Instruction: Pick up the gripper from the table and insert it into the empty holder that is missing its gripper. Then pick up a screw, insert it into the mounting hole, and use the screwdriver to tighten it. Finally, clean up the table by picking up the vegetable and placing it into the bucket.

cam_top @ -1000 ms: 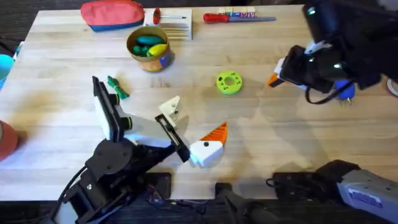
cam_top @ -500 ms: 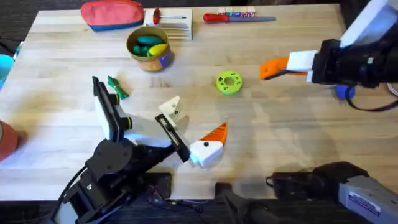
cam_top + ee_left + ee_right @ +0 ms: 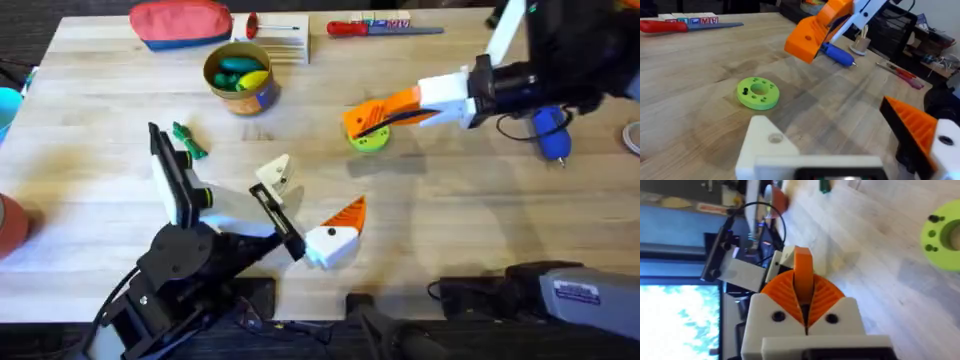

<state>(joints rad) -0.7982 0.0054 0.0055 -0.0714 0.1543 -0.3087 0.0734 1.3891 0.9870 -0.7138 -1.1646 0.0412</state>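
My right gripper (image 3: 366,118) hovers over the table's middle, orange pads shut on the gripper (image 3: 802,260), which shows edge-on as an orange strip. My left gripper (image 3: 310,195) is held open above the table near the front. One finger is the bare white holder (image 3: 272,172) with a dark hole, also close up as the holder (image 3: 765,145). The other carries an orange tip (image 3: 346,213). The vegetable (image 3: 188,140) lies left of centre. The bucket (image 3: 240,78) stands behind it with toys inside. The blue screwdriver (image 3: 550,135) lies at the right.
A green disc (image 3: 368,137) with holes lies just under my right fingers. A red pouch (image 3: 180,22), a box of sticks (image 3: 275,45) and a red-handled screwdriver (image 3: 380,28) line the far edge. Bare wood lies between the disc and my left gripper.
My right arm has swung left from the right side of the table to above the green disc, fingers staying shut. The left arm has not moved.
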